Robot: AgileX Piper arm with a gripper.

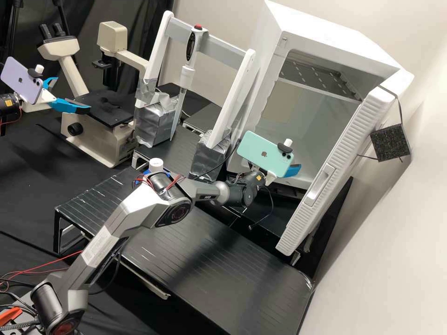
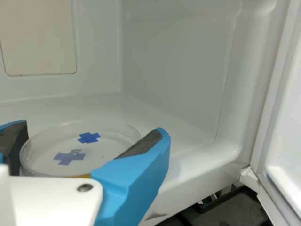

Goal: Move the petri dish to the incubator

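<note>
In the high view the gripper [image 1: 292, 170] is at the open front of the white incubator [image 1: 326, 30], low in the opening, with a blue finger showing past the phone on the wrist. The wrist view has the gripper [image 2: 91, 129] shut on the clear round petri dish [image 2: 106, 149], its dark pads [image 2: 141, 145] at opposite sides of the rim. Two blue tape crosses mark the dish, and a bit of yellow shows at its lower edge. Behind the dish are the incubator's inner walls and pale floor [image 2: 169, 136]. White gripper housing hides part of the dish.
The incubator door [image 1: 342, 146] stands open to the right of the gripper. A white frame [image 1: 233, 95] holding a pipette is left of the incubator. Black platforms [image 1: 209, 260] lie below the arm. A white-capped bottle [image 1: 156, 164] is behind the arm's elbow, and a microscope [image 1: 95, 144] stands farther left.
</note>
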